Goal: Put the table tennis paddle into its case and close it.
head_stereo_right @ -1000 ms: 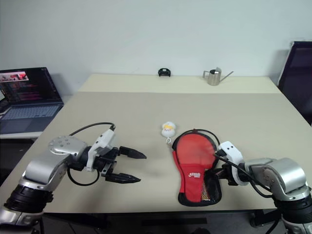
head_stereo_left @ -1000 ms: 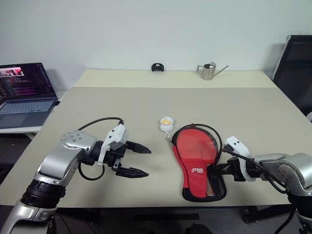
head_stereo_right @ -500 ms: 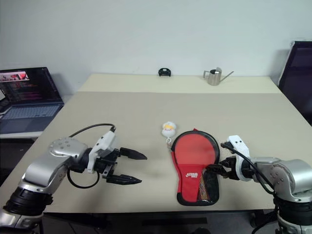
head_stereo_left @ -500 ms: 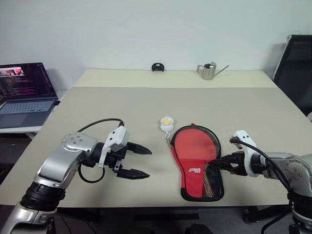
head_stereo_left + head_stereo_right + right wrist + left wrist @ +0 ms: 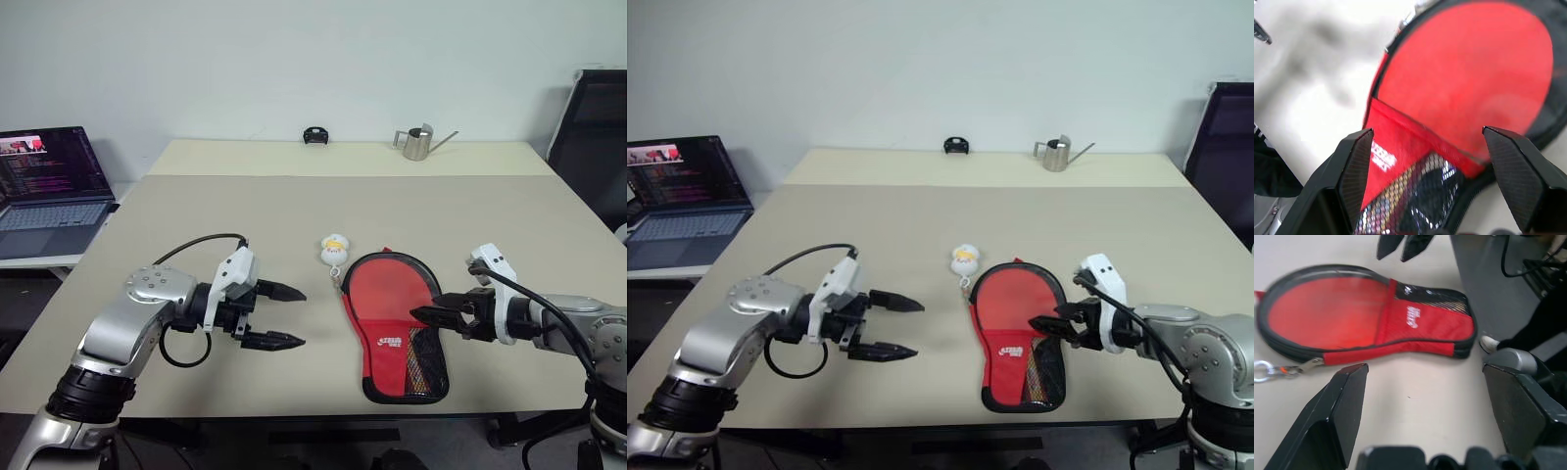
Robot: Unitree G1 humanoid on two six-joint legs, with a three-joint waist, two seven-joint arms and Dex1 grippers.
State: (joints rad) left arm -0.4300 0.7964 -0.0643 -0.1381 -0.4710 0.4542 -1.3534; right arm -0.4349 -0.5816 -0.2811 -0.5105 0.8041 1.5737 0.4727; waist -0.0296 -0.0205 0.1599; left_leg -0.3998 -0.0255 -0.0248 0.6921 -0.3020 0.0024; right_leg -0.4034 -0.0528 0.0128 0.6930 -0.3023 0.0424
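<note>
case: one red-and-black case (image 5: 396,321) lying flat near the front edge of the table (image 5: 294,211), round end pointing away from the robot, mesh end nearest it
paddle: one, and it looks like the table tennis paddle (image 5: 1469,73) is already sitting inside, red blade showing through the open face, handle tucked under the mesh I think
zip: pull (image 5: 1308,365) sits near the round end with a little keyring on it, so my guess is the case isn't closed yet
left gripper: left gripper (image 5: 279,315) hovers over bare table, well to the left of the case, fingers spread apart, nothing in them
right gripper: right gripper (image 5: 428,314) is just over the case's right edge, fingers apart too, holding nothing
risk 1: soft pouch, nobody pinning it, so tugging the zip could just drag the whole thing around
risk 2: paddle could slide back out if the open side gets lifted
other stuff: one white duck-looking charm (image 5: 335,249), one small watering can (image 5: 418,143), one laptop (image 5: 49,186), one small black thing (image 5: 314,135) at the back
</note>
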